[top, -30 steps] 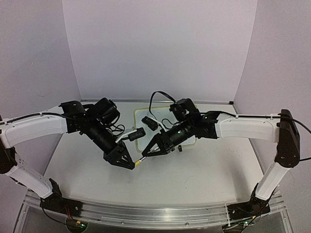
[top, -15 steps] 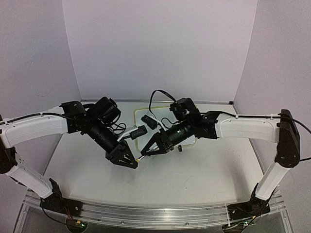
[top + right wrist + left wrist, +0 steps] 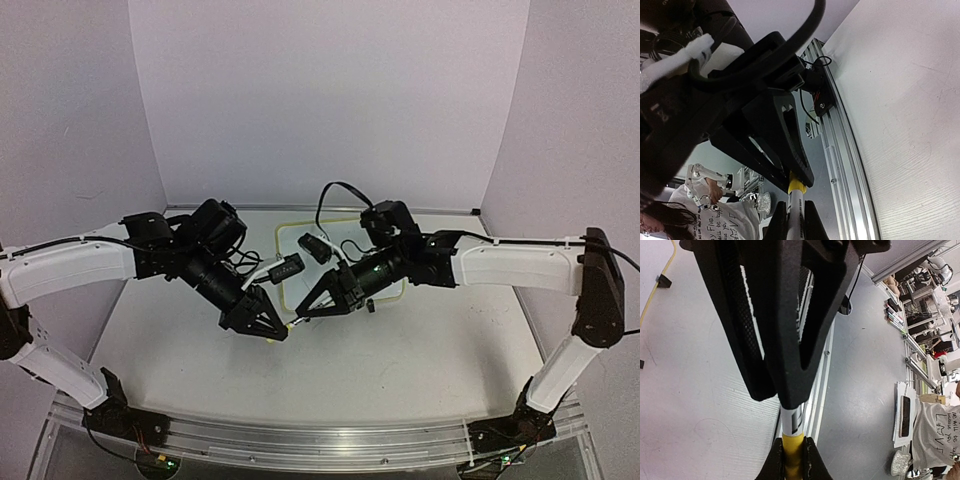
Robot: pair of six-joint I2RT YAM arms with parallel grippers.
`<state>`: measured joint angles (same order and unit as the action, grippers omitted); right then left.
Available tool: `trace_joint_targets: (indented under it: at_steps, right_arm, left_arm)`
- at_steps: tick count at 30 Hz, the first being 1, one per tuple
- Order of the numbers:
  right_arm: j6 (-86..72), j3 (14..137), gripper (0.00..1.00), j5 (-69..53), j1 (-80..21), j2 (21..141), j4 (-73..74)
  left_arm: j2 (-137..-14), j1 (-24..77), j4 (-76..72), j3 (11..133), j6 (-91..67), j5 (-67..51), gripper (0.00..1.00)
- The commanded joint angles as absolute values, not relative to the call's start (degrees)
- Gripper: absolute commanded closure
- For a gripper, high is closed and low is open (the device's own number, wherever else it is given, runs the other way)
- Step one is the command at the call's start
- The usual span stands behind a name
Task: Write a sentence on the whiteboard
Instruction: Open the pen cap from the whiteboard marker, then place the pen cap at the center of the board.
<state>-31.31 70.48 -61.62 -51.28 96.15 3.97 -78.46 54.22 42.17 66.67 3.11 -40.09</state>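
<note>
1. At the middle of the table (image 3: 430,360), seen from overhead, the left gripper (image 3: 279,335) and the right gripper (image 3: 301,314) meet almost tip to tip, each angled down toward the other.
2. A marker (image 3: 290,326) with a white barrel and yellow parts bridges the short gap between them.
3. Your left jaws are closed on the marker. In the left wrist view the white barrel (image 3: 792,421) comes out from under the right gripper's pinched black fingers (image 3: 760,365).
4. Your right jaws are clamped on the same marker. In the right wrist view the printed white barrel sits tight between the two fingertips (image 3: 776,222), and a yellow band (image 3: 796,186) shows just where the marker meets the left gripper's finger.
5. In the left wrist view, a yellow section of the marker lies between the left gripper's tips at the bottom edge.
6. The whiteboard (image 3: 279,255) stands propped up toward the back of the table, behind both grippers and largely hidden under the two wrists. You see mainly its yellow rim on the left side.
7. From overhead the marker appears just in front of the board's near left corner. You cannot tell how high it is above the table.
</note>
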Motion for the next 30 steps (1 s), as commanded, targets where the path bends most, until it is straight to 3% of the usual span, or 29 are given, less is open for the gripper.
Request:
trace_joint_targets:
  at_steps: [1, 12, 16, 21, 25, 30]
  right_arm:
    - [-30.74, 67.94, 1.0, -65.53, -44.57, 89.09, 3.66]
    - [-21.67, 69.75, 1.0, -67.57, -36.54, 85.06, 16.73]
    - [-20.26, 70.17, 1.0, -64.43, -35.58, 83.71, 19.12]
    - [-21.33, 68.88, 1.0, -54.87, -35.51, 80.71, 18.68]
    - [-23.7, 65.96, 1.0, -41.51, -35.59, 76.38, 16.92]
    - [-27.86, 59.89, 1.0, -34.09, -35.6, 69.24, 10.39]
  left_arm:
    - [-77.96, 54.67, 48.55, 67.97, 7.98, -40.27, 1.0]
    - [-76.93, 54.69, 48.85, 66.59, 9.05, -37.38, 1.0]
    - [-74.82, 54.57, 46.18, 64.19, 4.69, -29.78, 1.0]
    - [-74.13, 51.83, 39.69, 60.09, -8.86, -11.57, 1.0]
    - [-74.45, 46.32, 32.51, 54.72, -20.63, -7.93, 1.0]
    - [-76.57, 43.47, 26.45, 50.49, -27.39, -1.7, 1.0]
